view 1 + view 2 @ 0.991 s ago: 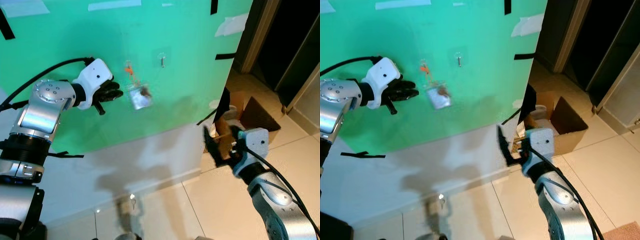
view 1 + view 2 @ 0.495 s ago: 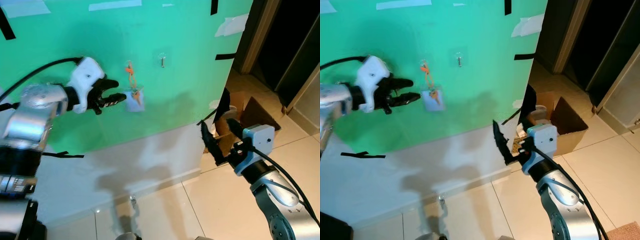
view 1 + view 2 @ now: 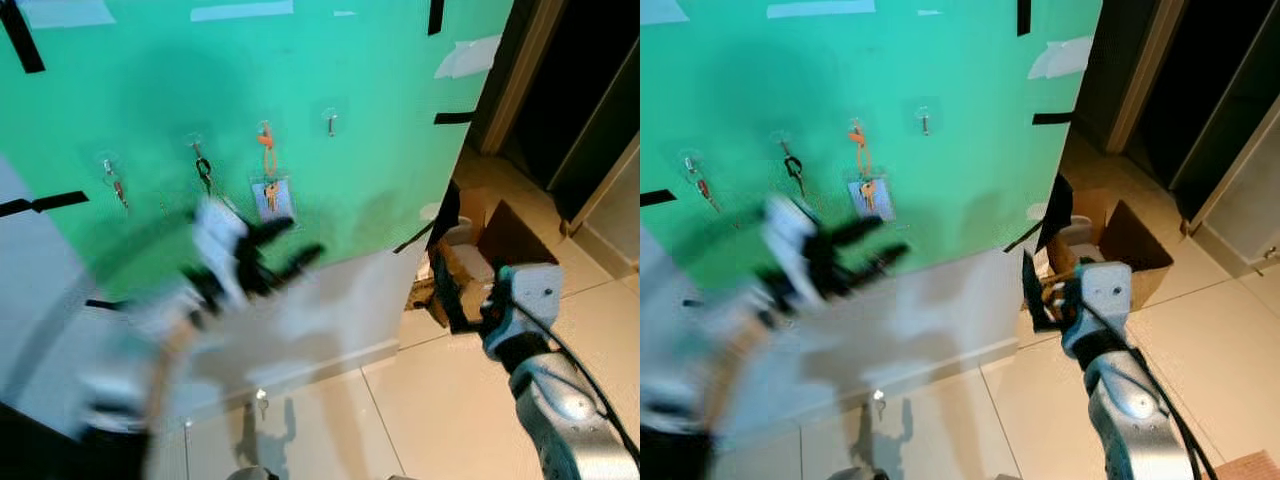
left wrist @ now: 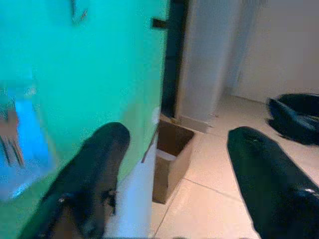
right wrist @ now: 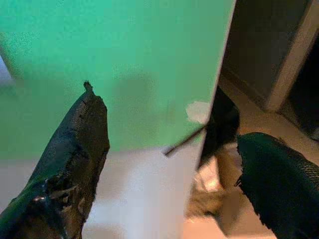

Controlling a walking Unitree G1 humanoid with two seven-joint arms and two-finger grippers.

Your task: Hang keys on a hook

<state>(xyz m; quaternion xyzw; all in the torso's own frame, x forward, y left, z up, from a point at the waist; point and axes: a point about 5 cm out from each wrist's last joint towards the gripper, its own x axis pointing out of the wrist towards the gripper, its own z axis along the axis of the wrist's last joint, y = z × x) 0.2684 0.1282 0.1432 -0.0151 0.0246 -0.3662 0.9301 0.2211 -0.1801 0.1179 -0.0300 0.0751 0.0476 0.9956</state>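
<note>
A: Keys (image 3: 271,192) with the orange strap and the small clear tag hang on a hook (image 3: 264,130) of the green board (image 3: 380,120). The strap runs straight down from the hook, so the long axis is vertical, and the tag lies flat against the board.

B: Where is the left gripper (image 3: 278,248) in relation to them?

A: It is below the keys and a little in front of the board, apart from them. Its fingers (image 3: 268,231) are spread wide and hold nothing. The arm is much blurred in both eye views, so I cannot give its pose more exactly. From these fingers the keys lie upward and toward the board.

B: And the right gripper (image 3: 447,290)?

A: It is low, on the right side, near the edge of the board and in front of the cardboard box (image 3: 500,235) on the tiled floor (image 3: 420,410). In its wrist view its fingers (image 5: 75,149) stand well apart, with nothing between them. The left arm is clearly the nearer one to the keys.

B: Are there other hooks?

A: Yes. To the left, one hook carries a dark key ring (image 3: 204,170) and another a small key (image 3: 117,187). To the right there is a bare hook (image 3: 331,122).

B: So how do you judge the task?

A: I think the hanging is done, because the keys rest on the hook with no finger touching them. What is left, in my judgement, is only for the left arm to move off without brushing the strap, since a light touch from below could lift the loop off the hook.
</note>
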